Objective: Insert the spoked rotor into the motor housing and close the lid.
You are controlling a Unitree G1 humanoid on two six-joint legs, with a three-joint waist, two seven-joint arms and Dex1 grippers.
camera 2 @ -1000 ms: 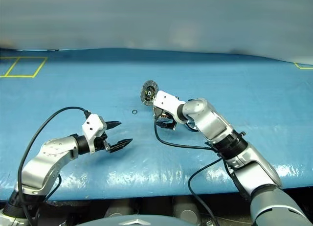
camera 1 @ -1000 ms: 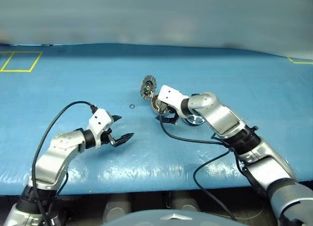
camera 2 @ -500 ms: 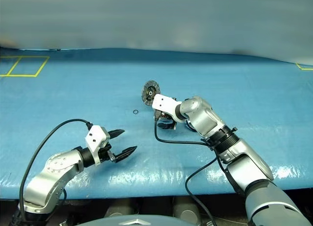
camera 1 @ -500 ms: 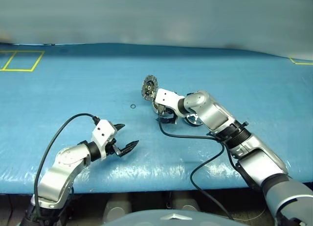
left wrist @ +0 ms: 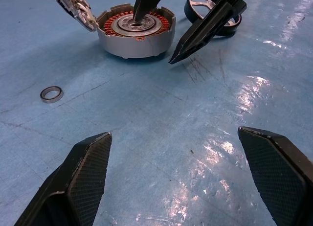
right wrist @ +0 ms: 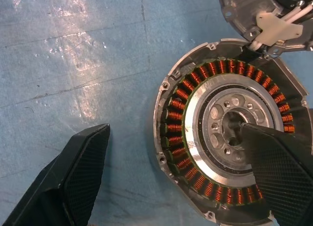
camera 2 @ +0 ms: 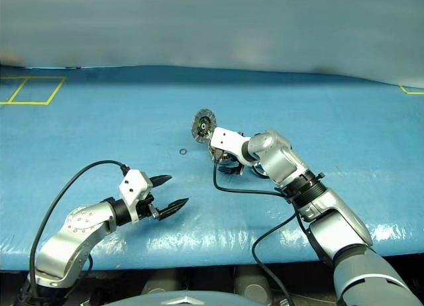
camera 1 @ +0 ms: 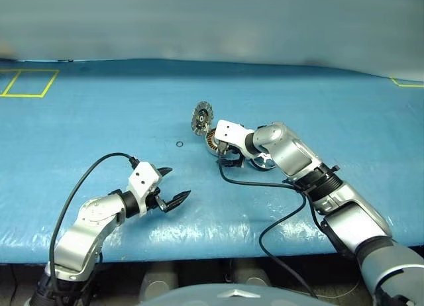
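Copper-brown windings ring the inside of the small round grey metal motor housing (left wrist: 135,33), which lies open side up on the blue table mat (camera 1: 278,101) near the middle of the scene. Its centre is a silver hub with small holes. Leaning against the housing's far-left edge, the round silver-grey lid (camera 1: 201,116) stands tilted on its rim with its dark inner face turned towards the camera. Just to the right of the housing the flat silver spoked rotor (left wrist: 213,11) lies on the mat, partly hidden behind the right arm in the head views.

Above the housing hangs the right gripper (left wrist: 159,33), pointing steeply down and to the left with its 2 black fingers spread wide and clamped on nothing. In the left wrist view 1 finger reaches down into the housing's central hub, while the other comes down outside the housing's wall on the near side, its tip close to the mat.

To the left of the housing, a little way off, 1 small dark metal ring (camera 1: 179,144) lies flat on the mat.

Well nearer and further left, the left gripper (camera 1: 173,187) hovers low over bare mat, its 2 black fingers apart and holding nothing, pointing towards the housing.
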